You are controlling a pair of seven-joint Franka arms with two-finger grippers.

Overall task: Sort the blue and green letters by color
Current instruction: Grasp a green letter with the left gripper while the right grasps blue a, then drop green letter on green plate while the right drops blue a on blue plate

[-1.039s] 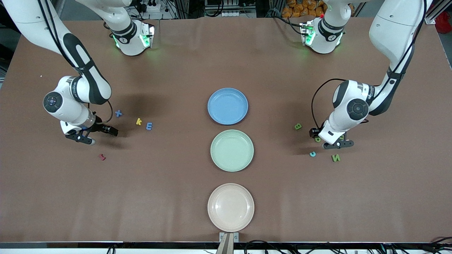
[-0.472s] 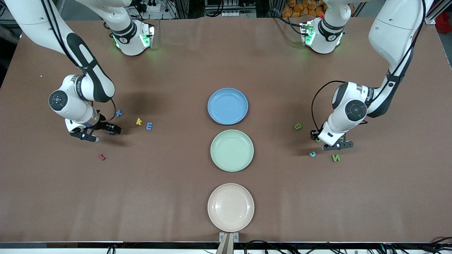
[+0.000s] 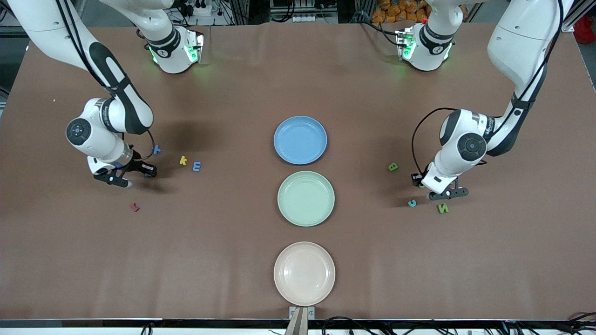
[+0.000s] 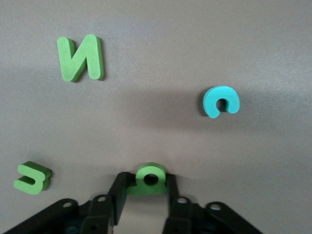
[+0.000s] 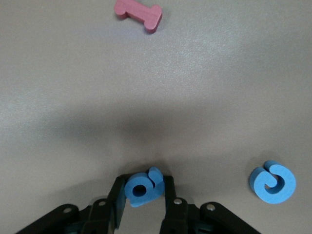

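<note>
Since a second ago both claws have closed in. At the right arm's end of the desk [image 3: 233,83], the right claw [image 5: 144,197] pinches a blue letter [image 5: 142,188]. At the left arm's end, the left claw [image 4: 145,195] pinches a green letter [image 4: 150,176], near the green N [image 4: 80,57].
</note>
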